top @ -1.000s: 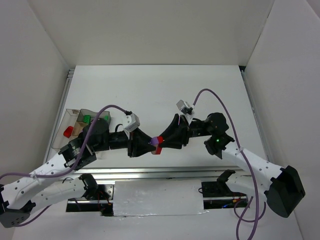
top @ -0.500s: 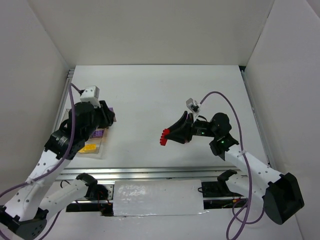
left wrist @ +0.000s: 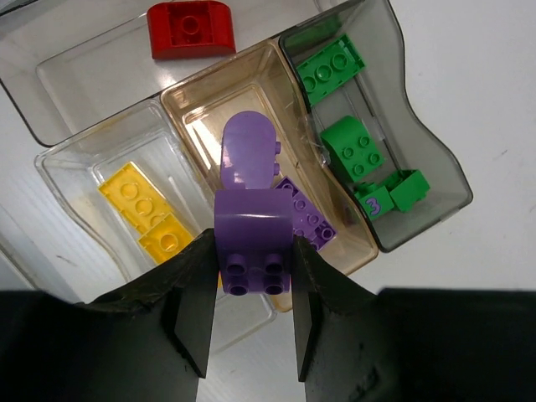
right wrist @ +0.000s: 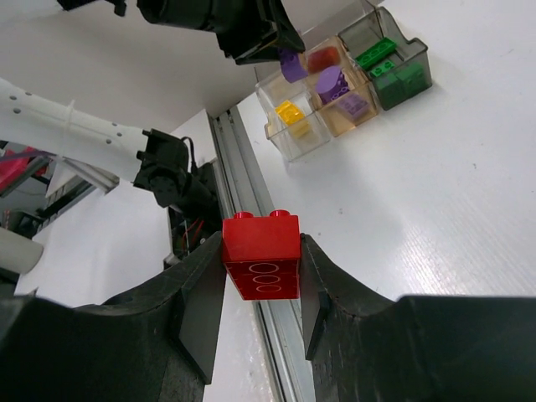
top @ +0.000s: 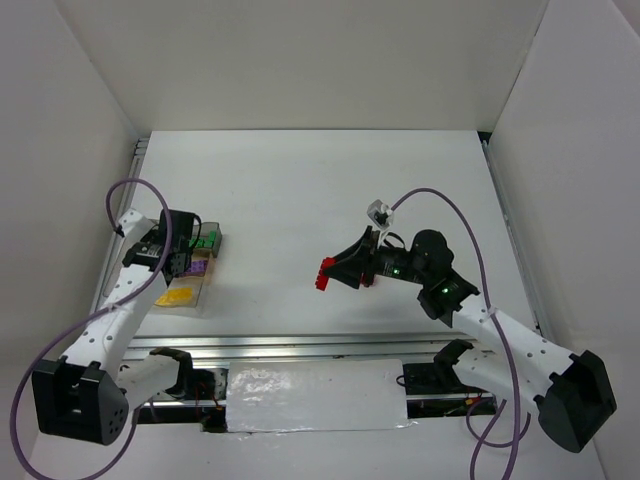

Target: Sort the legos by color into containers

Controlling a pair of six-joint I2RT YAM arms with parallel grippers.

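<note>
The purple lego (left wrist: 253, 243) is clamped stud-side toward the camera in my left gripper (left wrist: 253, 251), which is shut on it above the containers (left wrist: 381, 33), over the amber middle compartment. That compartment holds a rounded purple piece (left wrist: 248, 155) and a flat purple one (left wrist: 308, 219). Yellow bricks (left wrist: 144, 216) fill the left compartment, green bricks (left wrist: 345, 109) the right one, and a red rounded piece (left wrist: 191, 29) the far one. My right gripper (right wrist: 261, 251) is shut on a red brick (right wrist: 261, 243) and hangs above mid-table (top: 324, 272). From above, the left gripper (top: 188, 256) is over the containers (top: 208, 285).
The containers sit near the table's left edge, beside a metal rail (top: 130, 190). White walls enclose the table on three sides. The aluminium front rail (top: 320, 345) runs between the arm bases. Purple cables loop over both arms.
A second ago both grippers met at mid-table on joined purple and red pieces. Since then the left arm swung left over the containers with the purple piece. The right kept the red brick.
</note>
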